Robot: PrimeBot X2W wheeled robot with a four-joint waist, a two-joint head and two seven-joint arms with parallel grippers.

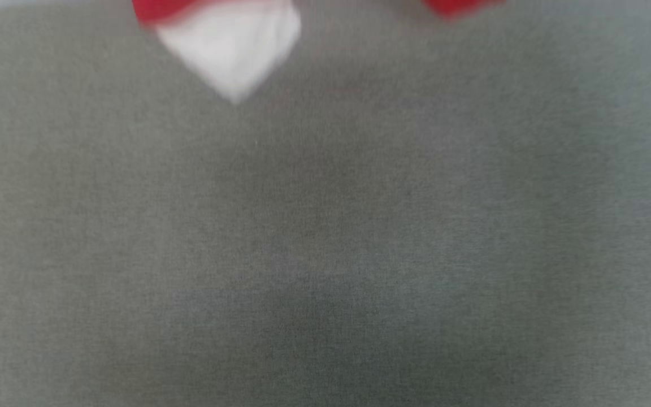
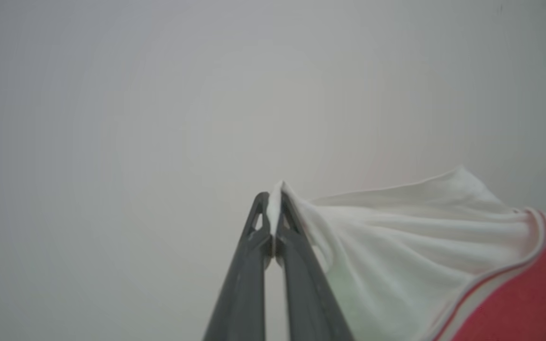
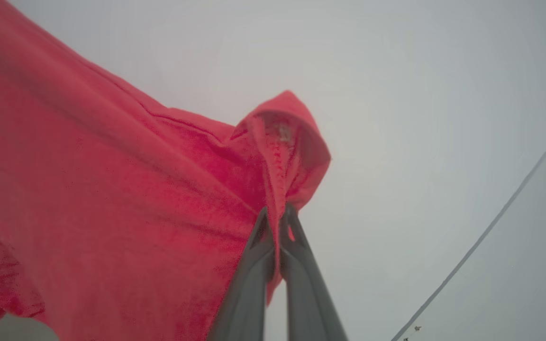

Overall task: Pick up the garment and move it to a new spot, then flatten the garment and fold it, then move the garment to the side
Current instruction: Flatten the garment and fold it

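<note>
Left gripper (image 2: 273,208): closed, tips pinching a white corner of the garment (image 2: 420,246), cloth trailing to its right | Right gripper (image 3: 277,215): closed on a red fold, cloth spreading to its left | Risk: the shallow left pinch may slip under tension, dropping that side.

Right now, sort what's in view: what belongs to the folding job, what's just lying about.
Job: shirt; left claw, shut on its white part; right claw, shut on its red part.
Lying about: grey surface; thin dark line.
</note>
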